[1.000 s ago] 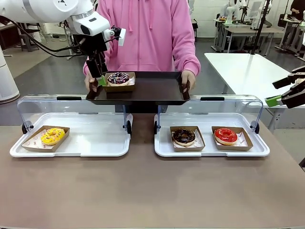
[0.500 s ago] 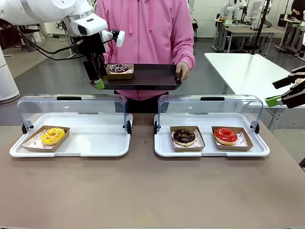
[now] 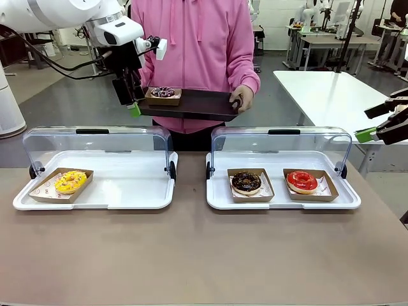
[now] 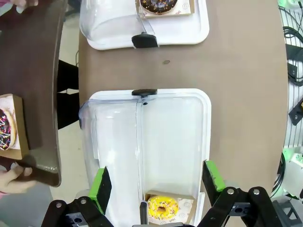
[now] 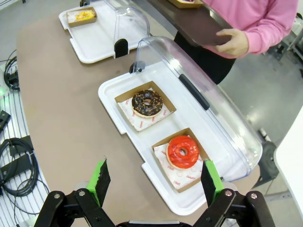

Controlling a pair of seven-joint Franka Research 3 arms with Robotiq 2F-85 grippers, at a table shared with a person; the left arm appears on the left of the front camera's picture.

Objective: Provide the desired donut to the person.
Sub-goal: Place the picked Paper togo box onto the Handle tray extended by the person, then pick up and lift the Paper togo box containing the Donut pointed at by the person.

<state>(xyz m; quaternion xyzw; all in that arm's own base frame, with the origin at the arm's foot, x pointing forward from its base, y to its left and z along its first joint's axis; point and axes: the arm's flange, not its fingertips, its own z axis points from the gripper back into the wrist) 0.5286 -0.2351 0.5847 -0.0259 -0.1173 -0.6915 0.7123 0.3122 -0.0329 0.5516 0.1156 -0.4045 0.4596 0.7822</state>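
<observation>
The person (image 3: 197,44) in a pink hoodie stands across the table and holds a dark tray (image 3: 197,103) in both hands. On the tray's left end sits a chocolate donut with coloured sprinkles (image 3: 163,93) in a cardboard box. My left gripper (image 3: 131,101) hangs open just beside the tray's left edge, holding nothing. From the left wrist, its fingers (image 4: 101,189) spread wide above the left case, with the sprinkled donut (image 4: 6,128) far left. My right gripper (image 3: 376,122) is open at the right edge, well away from the tray.
Two white trays with raised clear lids stand on the brown table. The left case (image 3: 95,191) holds a yellow donut (image 3: 70,181). The right case (image 3: 280,197) holds a chocolate donut (image 3: 246,182) and a red donut (image 3: 301,181). A white table (image 3: 325,95) stands behind on the right.
The person has lifted the tray with the sprinkled donut and drawn it back toward the body. My left gripper stays open beside it, at about the same height. The right arm has not moved.
</observation>
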